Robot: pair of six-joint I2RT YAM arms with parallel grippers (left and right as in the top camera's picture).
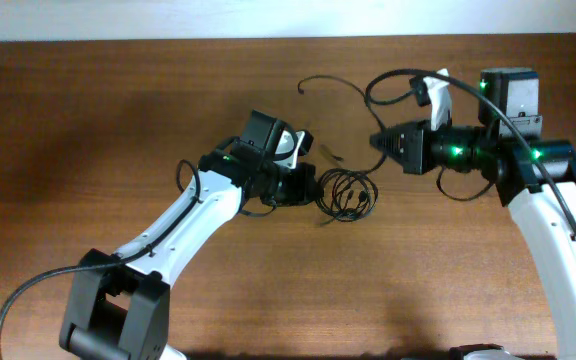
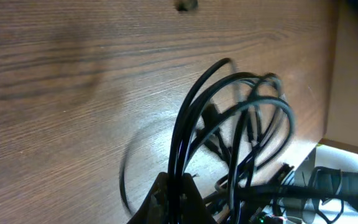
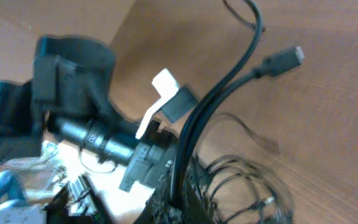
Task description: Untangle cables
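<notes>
Seen from above: a brown wooden table [image 1: 88, 120] with my two white-and-black arms reaching in from either side. The cables [image 1: 346, 193], thin black cords, hang in a small tangled coil above the table between the arms, just beside my left tool [image 1: 311, 188]. My left tool is closed tight on a bunch of the coil's loops, which fan up out of it in the wrist view. My right tool [image 1: 376, 142], near the coil, is also closed, pinching two strands that run up past it to a small plug [image 3: 284, 60] hanging free. The cords look light, limp and smooth, and likely to slip or snag on one another. I judge the best hold is a firm pinch close to a plug end, drawing one strand slowly out of the loops
</notes>
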